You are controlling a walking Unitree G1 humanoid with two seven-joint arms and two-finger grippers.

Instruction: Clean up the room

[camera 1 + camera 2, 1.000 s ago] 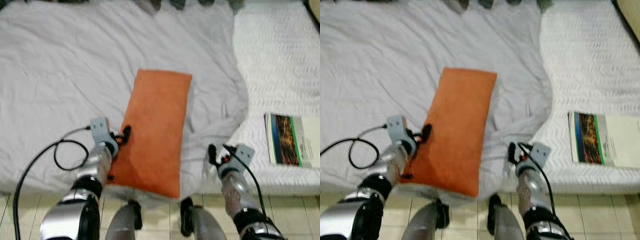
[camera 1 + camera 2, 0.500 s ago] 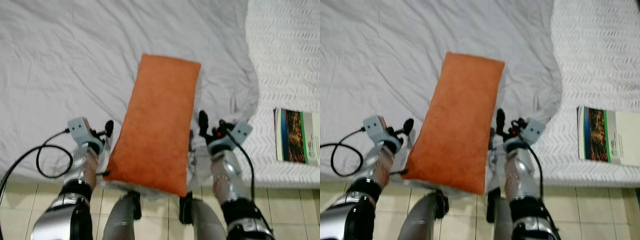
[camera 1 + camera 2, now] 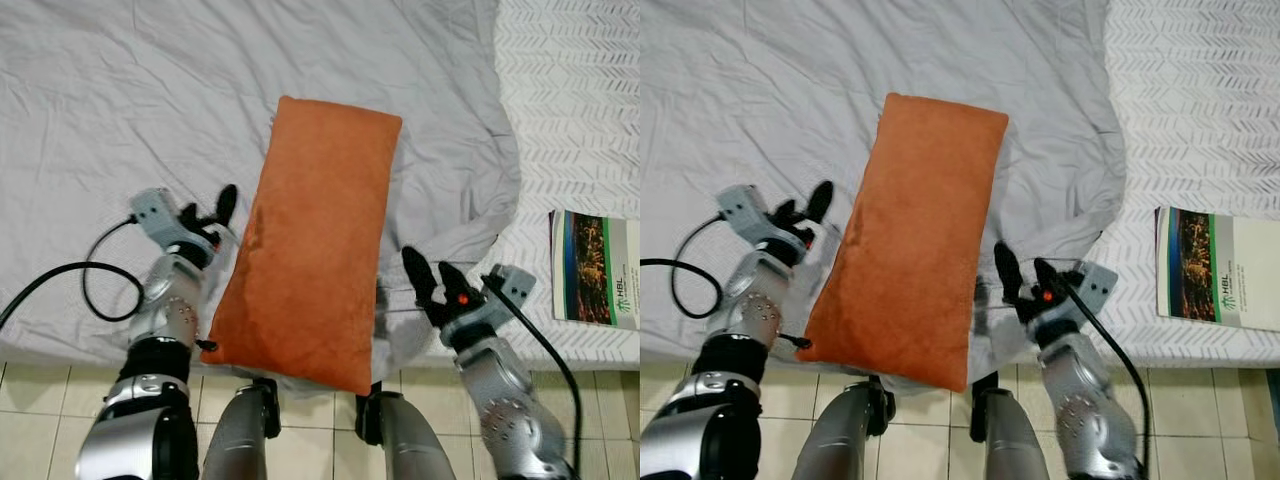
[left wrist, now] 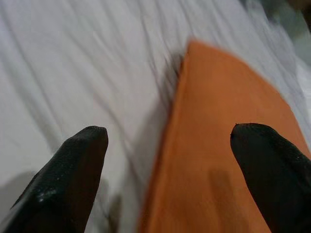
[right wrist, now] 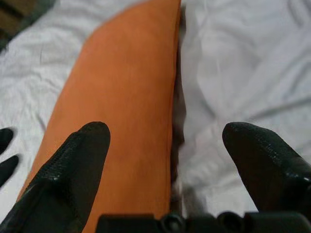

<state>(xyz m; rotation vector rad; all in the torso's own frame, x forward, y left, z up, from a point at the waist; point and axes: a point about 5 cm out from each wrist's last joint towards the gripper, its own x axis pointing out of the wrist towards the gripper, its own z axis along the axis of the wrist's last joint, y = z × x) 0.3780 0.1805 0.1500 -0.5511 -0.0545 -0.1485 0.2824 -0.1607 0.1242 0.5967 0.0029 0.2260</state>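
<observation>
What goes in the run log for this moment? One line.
left claw: open, beside orange pillow | right claw: open, other side | pillow: on grey sheet, unheld

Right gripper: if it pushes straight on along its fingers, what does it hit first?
Probably the right long edge of the orange rectangular pillow: the open right gripper is to the right of it, with wrinkled grey bedsheet alongside. Depth is unclear.

Bed [image 3: 120, 90], rumpled sheet; pale, perhaps tiled floor [image 3: 40, 400].

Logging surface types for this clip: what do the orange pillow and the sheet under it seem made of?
The orange rectangular pillow looks like matte, suede-like or velvety fabric: faint mottled nap, no shine. The wrinkled pale grey bed sheet looks like thin woven cloth, perhaps cotton, judging by its fine soft creases.
</observation>
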